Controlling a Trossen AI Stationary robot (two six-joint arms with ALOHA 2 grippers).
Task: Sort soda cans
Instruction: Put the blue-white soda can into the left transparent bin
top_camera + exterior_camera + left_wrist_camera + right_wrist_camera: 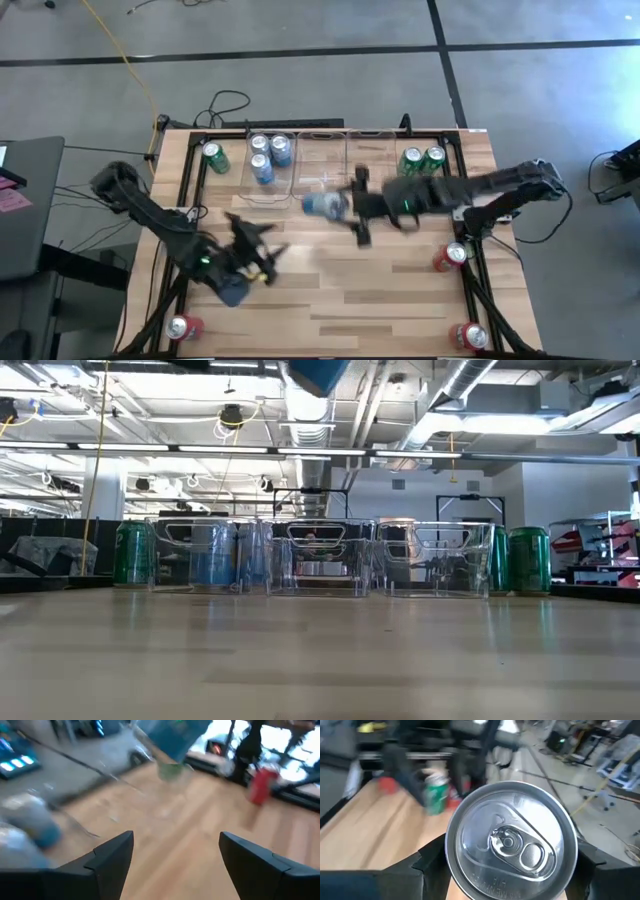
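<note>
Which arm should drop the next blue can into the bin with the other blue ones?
Right. Its gripper already holds a blue can beside that bin; the left gripper is empty, farther away.

high: overhead, straight down on whole worktop [330, 290] | low: worktop level, facing clear bins [320, 558], also in high [300, 165] | left wrist: forward, close over wood, toward bins | right wrist: nearly touching a can top [511, 840], filling lower middle of frame
</note>
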